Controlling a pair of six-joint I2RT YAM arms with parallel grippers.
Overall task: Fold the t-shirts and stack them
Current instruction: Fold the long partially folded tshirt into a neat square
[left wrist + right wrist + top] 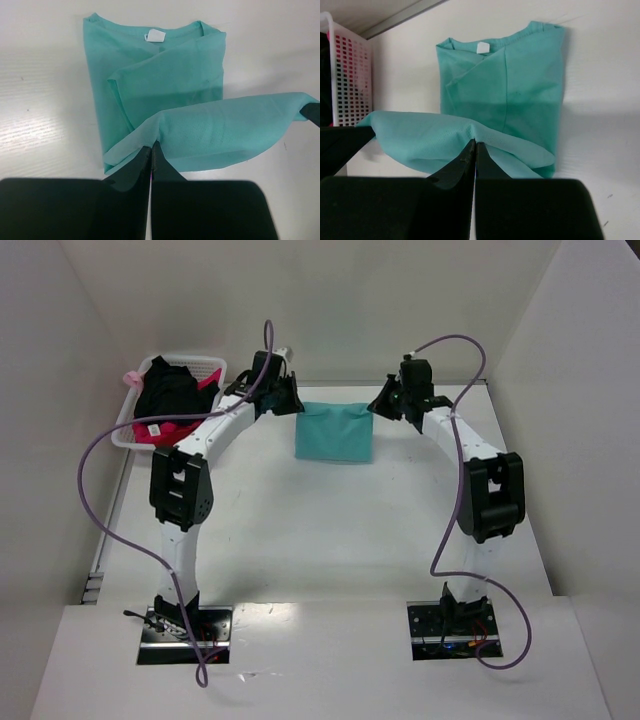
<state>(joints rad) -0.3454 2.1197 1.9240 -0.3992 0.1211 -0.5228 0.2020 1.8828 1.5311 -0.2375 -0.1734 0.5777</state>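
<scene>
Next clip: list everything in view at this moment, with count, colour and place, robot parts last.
soft teal-green cloth t-shirt: one, teal, white neck label, partly folded, far middle of table, one edge lifted
black cloth t-shirt: one, black, in the basket
pink-red cloth t-shirt: one, bright pink-red, in the basket
white plastic lattice basket: one, white, far left of table
white table: one, white
purple cables: two, one per arm
left gripper: one, black, shut on teal shirt's lifted edge
right gripper: one, black, shut on the same edge
</scene>
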